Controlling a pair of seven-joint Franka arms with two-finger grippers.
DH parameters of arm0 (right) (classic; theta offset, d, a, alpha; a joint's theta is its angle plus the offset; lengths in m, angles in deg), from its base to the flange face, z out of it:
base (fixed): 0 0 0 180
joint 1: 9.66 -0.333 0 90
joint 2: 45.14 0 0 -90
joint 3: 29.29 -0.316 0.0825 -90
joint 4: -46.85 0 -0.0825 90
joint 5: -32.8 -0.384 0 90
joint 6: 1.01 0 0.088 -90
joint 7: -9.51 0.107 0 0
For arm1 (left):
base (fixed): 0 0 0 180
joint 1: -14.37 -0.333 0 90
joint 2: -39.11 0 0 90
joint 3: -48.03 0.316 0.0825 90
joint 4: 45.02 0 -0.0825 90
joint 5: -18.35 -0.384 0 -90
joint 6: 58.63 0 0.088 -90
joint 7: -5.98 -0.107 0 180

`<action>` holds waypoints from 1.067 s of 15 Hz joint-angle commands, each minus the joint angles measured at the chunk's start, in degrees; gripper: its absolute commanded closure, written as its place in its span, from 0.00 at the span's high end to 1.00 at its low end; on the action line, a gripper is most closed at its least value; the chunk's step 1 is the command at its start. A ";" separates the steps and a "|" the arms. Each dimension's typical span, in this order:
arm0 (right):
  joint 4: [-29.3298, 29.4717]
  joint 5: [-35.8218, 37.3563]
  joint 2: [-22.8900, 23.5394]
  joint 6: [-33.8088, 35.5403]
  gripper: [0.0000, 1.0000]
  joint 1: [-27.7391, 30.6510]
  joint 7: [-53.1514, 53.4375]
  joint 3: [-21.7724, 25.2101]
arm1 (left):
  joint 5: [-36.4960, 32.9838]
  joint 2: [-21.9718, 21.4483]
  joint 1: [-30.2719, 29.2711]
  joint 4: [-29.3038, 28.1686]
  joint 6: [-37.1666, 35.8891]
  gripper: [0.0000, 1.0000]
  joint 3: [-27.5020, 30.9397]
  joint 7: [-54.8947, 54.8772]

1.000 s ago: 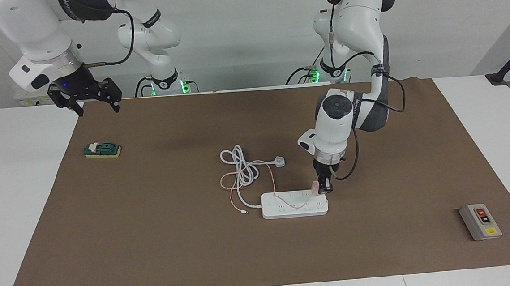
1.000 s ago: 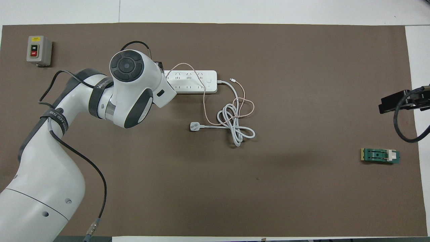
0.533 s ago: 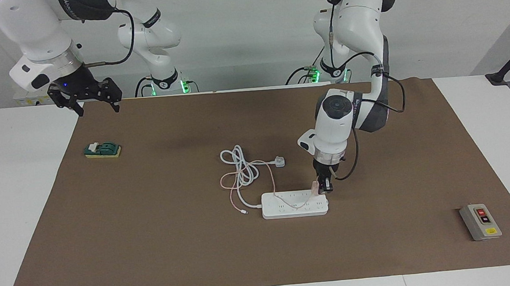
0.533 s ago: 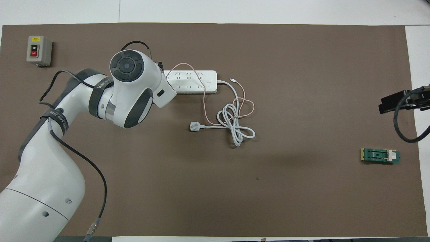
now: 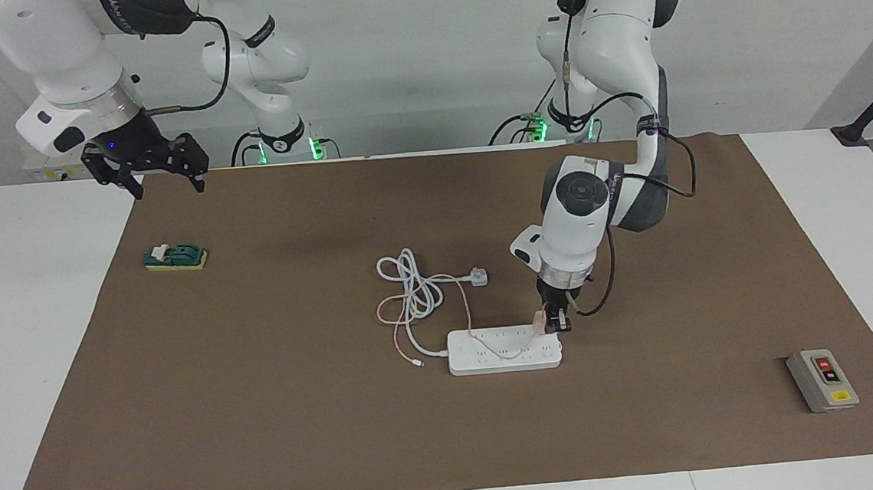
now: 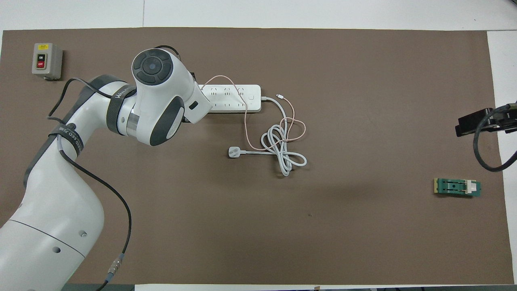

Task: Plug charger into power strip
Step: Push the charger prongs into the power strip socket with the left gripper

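**Desk:** What is lying around the power strip [image 5: 504,349] on the bench [image 5: 42,319]?

**Photographer:** A brown mat [image 5: 264,411] is covering the bench. A grey switch box [image 5: 822,380] with red and black buttons is sitting at the left arm's end, at about four o'clock from the strip in the facing view. A green block [image 5: 175,256] is lying at the right arm's end, at ten o'clock. A white three-pin plug [image 5: 478,277] and its coiled thick white cord [image 5: 411,281] are resting just nearer to the robots than the strip, at about eleven o'clock. Nothing is standing between the pincer and the sockets except the thin pink cable [image 5: 466,312], which is looping over the strip's top.

**Desk:** And the arms?

**Photographer:** The left arm is bending down from the elbow, wrist vertical, with the left pincer [image 5: 554,324] pointing straight down over the strip's end toward the left arm's base. It is clamped on the charger [image 5: 539,321]. The right pincer [image 5: 159,172] is waiting high over the mat's corner, fingers spread apart.

**Desk:** How is the charger looking?

**Photographer:** It is showing as a small pale pink cube, upright, sitting at the strip's top edge. Whether its prongs are seated is impossible to tell. In the overhead view the arm is hiding it.
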 commanded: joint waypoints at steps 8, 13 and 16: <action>-0.88 -0.95 -0.84 -0.51 1.00 0.67 0.39 -0.61 | -0.73 8.27 1.24 10.52 -9.00 0.00 -0.95 0.40; -0.88 -1.03 -0.93 -0.51 1.00 0.67 0.39 -0.52 | -1.01 8.90 1.51 11.00 -7.45 0.00 -1.04 0.23; -0.79 -0.95 -0.84 -0.60 1.00 0.67 0.39 -0.52 | -0.66 8.82 1.34 9.32 -5.07 0.01 -1.13 -0.21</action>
